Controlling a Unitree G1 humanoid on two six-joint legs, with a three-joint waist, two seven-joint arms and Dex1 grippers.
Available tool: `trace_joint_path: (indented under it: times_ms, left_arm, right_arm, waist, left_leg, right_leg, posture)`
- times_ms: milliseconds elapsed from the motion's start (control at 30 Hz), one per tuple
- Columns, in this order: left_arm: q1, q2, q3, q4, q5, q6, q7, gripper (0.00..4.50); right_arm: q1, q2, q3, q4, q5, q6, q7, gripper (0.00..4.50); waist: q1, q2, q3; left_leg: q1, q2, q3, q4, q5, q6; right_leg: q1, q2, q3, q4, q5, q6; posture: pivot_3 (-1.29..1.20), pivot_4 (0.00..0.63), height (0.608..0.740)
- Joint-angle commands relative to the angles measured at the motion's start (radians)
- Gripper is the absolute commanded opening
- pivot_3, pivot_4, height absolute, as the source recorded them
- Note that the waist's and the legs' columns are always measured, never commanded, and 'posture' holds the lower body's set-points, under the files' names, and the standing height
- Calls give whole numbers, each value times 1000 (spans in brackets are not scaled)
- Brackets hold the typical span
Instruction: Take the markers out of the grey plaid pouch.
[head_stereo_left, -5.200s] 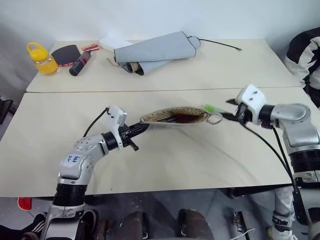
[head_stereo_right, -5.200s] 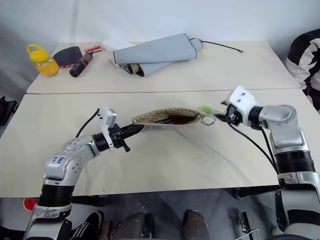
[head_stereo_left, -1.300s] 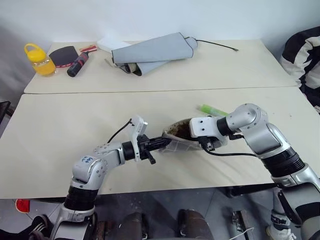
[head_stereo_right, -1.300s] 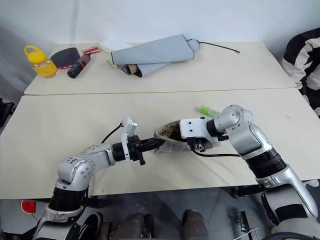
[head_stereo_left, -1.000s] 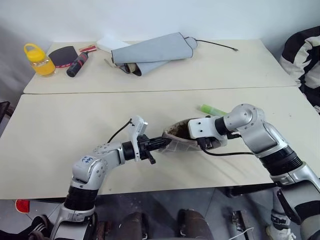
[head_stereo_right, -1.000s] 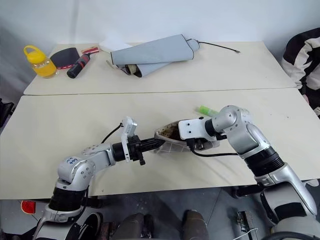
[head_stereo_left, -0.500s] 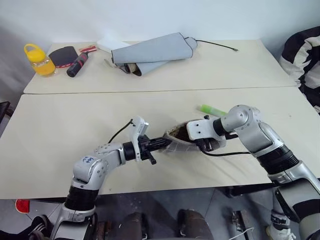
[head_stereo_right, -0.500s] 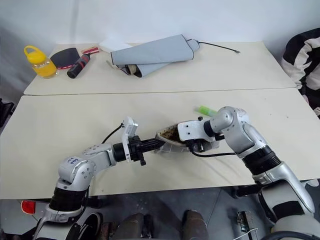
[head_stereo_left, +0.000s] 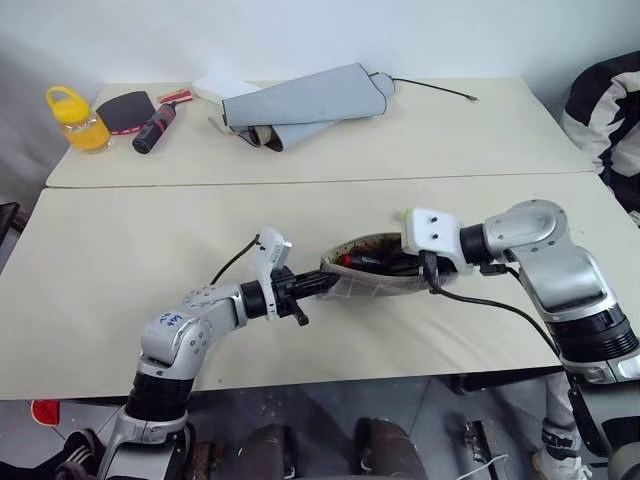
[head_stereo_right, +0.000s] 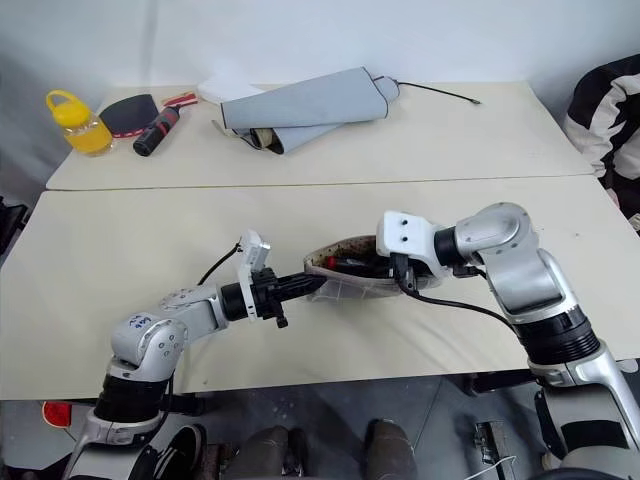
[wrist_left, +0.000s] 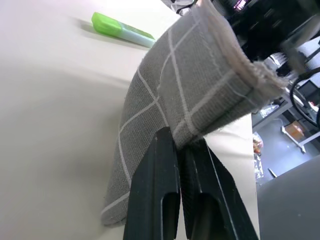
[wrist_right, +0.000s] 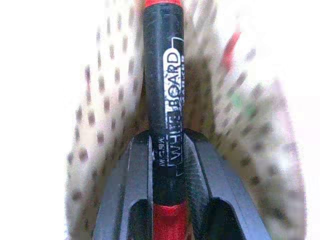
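Observation:
The grey plaid pouch (head_stereo_left: 372, 272) hangs open above the near table, its dotted brownish lining facing up. My left gripper (head_stereo_left: 322, 284) is shut on the pouch's left end; the left wrist view shows both fingers (wrist_left: 159, 165) pinching the plaid fabric (wrist_left: 195, 85). At the pouch's right end, my right gripper (head_stereo_left: 421, 266) is shut on a dark marker with a red end (wrist_right: 161, 75). The marker (head_stereo_left: 362, 262) lies along the inside of the pouch. A green-ended marker (wrist_left: 120, 30) lies on the table just beyond the pouch, mostly hidden behind my right wrist in the eye views.
On the far table are a rolled plain grey fabric (head_stereo_left: 305, 100), a yellow jar (head_stereo_left: 68, 115), a paddle (head_stereo_left: 125, 106), a black-and-red handle (head_stereo_left: 155, 125) and a thin cable (head_stereo_left: 435, 88). A person's black-and-white sleeve (head_stereo_left: 608, 100) is at the right edge.
My right hand has moved left, in to the pouch, its gripper closed on the red-ended marker. The pouch has moved to the right. The left gripper has moved to the right.

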Motion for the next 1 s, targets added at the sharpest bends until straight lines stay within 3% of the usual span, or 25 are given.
trace_joint_path:
  times_ms: [33, 333, 500, 633, 767, 867, 1000]
  left_arm:
    - [-27, -5, 6, -9, 12, -33, -1, 0]
    - [-48, -1, 23, -13, 43, -85, 3, 0]
    - [-71, 110, 123, 74, 154, -259, 11, 0]
    - [-95, 171, 178, 171, 264, -449, 39, 0]
    - [-81, 277, 78, 288, 572, -732, 124, 0]
    - [-51, 274, 30, 344, 670, -824, 169, 0]
    - [-11, 213, 15, 351, 669, -833, 175, 0]
  right_arm:
    - [-14, 53, -61, -94, 116, 66, -42, 492]
    - [-64, 146, -83, -120, 213, 106, -159, 492]
    - [-136, 124, -168, -55, 260, 76, -191, 492]
    - [-127, 58, -137, 33, 176, -20, -193, 492]
    - [-82, 14, -65, 154, 27, -176, -234, 492]
    - [-42, -16, 0, 309, -133, -356, -324, 492]
    - [10, -16, 35, 439, -204, -487, -359, 492]
  waist:
    - [0, 0, 0]
    - [6, 0, 0]
    - [4, 0, 0]
    - [1, 0, 0]
    - [2, 0, 0]
    - [3, 0, 0]
    - [-2, 0, 0]
  left_leg:
    - [0, 0, 0, 0, 0, 0]
    - [0, -1, 0, -2, 0, 0]
    - [0, 0, 0, -3, 0, 0]
    - [0, 0, 1, -3, 0, 0]
    - [0, -1, 1, -6, 0, 0]
    - [-1, -2, 2, -7, 0, 0]
    - [-1, -1, 2, -7, 0, 0]
  right_leg:
    - [0, 0, 0, 0, 0, 0]
    - [-1, 0, 0, 0, 0, 0]
    - [-2, 1, 0, 0, 0, 0]
    - [-2, 1, -1, 0, 0, 0]
    - [-2, 0, -1, -2, 0, 1]
    - [-3, 0, -2, -2, 0, 1]
    - [-3, 0, -2, -4, 1, 1]
  posture:
    - [0, 150, 740]
    - [0, 150, 740]
    - [0, 150, 740]
    - [0, 150, 740]
    - [0, 150, 740]
    - [0, 150, 740]
    - [0, 150, 740]
